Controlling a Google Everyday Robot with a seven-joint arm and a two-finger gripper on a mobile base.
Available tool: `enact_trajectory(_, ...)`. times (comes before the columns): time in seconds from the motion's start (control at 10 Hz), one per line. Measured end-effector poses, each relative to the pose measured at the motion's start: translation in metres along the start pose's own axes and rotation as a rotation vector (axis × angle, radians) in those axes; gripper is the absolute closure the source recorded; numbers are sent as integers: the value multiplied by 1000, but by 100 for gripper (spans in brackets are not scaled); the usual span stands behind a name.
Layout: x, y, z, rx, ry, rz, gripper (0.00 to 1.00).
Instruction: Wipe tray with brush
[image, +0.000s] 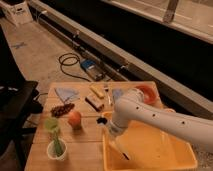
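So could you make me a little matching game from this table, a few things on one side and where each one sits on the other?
Things:
1. large shallow yellow plastic tray
2. slim white-handled brush
3. round orange fruit
4. gripper

Places:
A. left of the tray, on the wooden table
B. front right of the table
C. over the tray's left rim
D. inside the tray, left end

Pairs: 1-B, 2-D, 3-A, 4-C
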Motion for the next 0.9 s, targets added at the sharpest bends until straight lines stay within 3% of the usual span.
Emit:
enact_trajectory(0.2,-24,20,-9,-27,-20,67,100)
enact_trajectory(0.6,-99,77,-35,-92,-42,259,100)
enact_trajectory(0.9,-126,116,-41,-163,-69,431,100)
